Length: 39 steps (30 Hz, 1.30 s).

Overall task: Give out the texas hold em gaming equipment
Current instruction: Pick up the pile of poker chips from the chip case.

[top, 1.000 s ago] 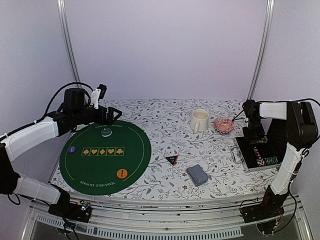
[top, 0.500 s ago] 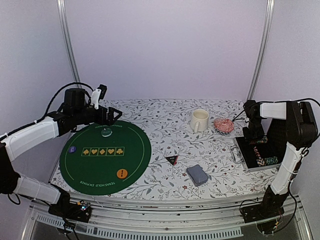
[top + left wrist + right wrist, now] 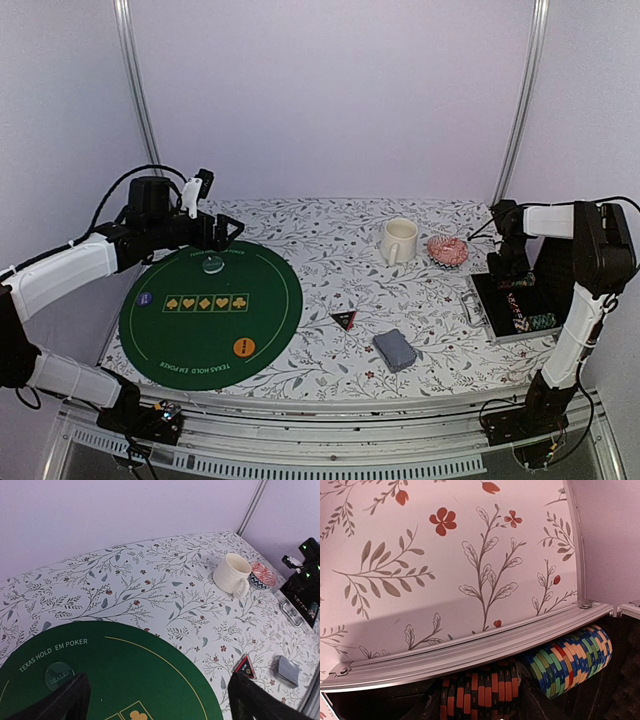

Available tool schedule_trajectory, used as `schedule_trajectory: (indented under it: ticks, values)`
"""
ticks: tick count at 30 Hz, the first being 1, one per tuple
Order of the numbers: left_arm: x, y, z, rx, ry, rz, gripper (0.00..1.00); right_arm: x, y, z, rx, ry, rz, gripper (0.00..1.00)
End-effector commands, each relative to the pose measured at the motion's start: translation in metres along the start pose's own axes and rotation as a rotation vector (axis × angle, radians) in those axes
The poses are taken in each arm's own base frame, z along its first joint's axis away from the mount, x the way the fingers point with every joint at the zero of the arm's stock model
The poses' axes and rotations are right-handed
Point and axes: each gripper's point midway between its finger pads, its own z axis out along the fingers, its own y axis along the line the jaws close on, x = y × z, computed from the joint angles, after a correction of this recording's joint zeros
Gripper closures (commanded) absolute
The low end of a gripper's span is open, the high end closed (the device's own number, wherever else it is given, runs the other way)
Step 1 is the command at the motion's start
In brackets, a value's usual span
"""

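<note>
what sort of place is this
Probably a robot test booth, not a card room: plain walls and metal posts around a floral table, robot arms at its near edge, a green Texas Hold'em mat and a chip case.

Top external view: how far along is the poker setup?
Done: clear disc and orange button lie on the green mat. In hand: right gripper straddles red-black chips in the case. To do: card deck and triangular marker off the mat; left gripper open, empty.
</note>
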Motion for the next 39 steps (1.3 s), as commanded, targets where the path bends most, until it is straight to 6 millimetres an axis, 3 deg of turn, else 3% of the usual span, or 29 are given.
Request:
schedule_trajectory:
  ticks: [1, 12, 19, 23, 29, 34, 39]
  values:
    - [-0.003, 0.004, 0.002, -0.001, -0.012, -0.005, 0.02, -0.001, 0.000, 0.013, -0.026, 0.004, 0.021, 0.51]
    - [-0.003, 0.005, 0.001, -0.003, -0.012, -0.003, 0.02, 0.000, 0.001, 0.023, -0.052, 0.009, 0.041, 0.64]
    - [-0.003, 0.004, 0.002, -0.001, -0.010, -0.002, 0.02, 0.004, 0.002, 0.019, -0.075, 0.029, 0.045, 0.93]
    - [-0.003, 0.003, 0.002, 0.008, -0.011, 0.000, 0.02, -0.004, 0.002, 0.001, -0.101, 0.010, 0.058, 0.97]
    - [-0.005, 0.001, 0.001, 0.018, -0.013, 0.005, 0.02, -0.024, 0.001, -0.042, -0.175, -0.073, 0.092, 0.98]
    - [-0.008, -0.003, -0.001, 0.035, -0.020, 0.018, 0.02, -0.026, 0.000, -0.065, -0.205, -0.085, 0.107, 0.98]
    - [-0.012, -0.011, -0.002, 0.079, -0.032, 0.036, 0.07, -0.034, 0.029, -0.108, -0.330, -0.142, 0.082, 0.98]
